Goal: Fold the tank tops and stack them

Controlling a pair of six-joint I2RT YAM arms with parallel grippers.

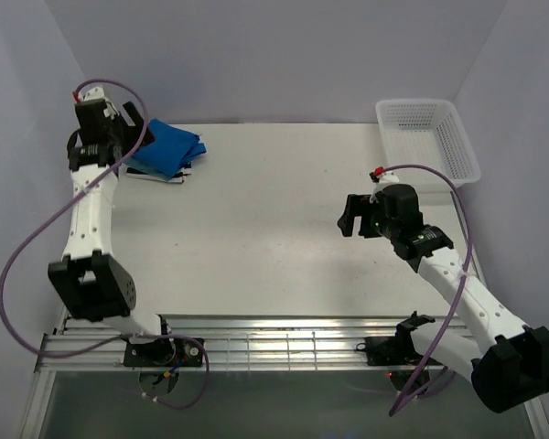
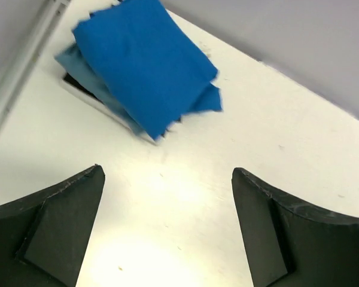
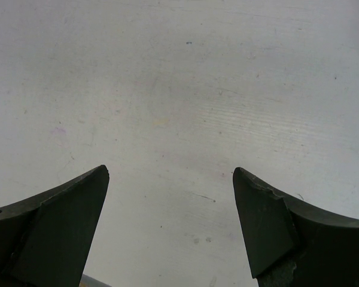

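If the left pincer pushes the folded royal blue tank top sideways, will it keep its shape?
Probably not: the royal blue tank top is soft cloth and may bunch or unfold. Lying askew on the teal tank top, it likely slides off.

The white bench (image 1: 274,229) carries two things, set well apart. At 10 o'clock lies a folded stack of tank tops (image 1: 169,149), its striped bottom layer against the surface. At 2 o'clock a white lattice basket (image 1: 464,142) sits near the edge.
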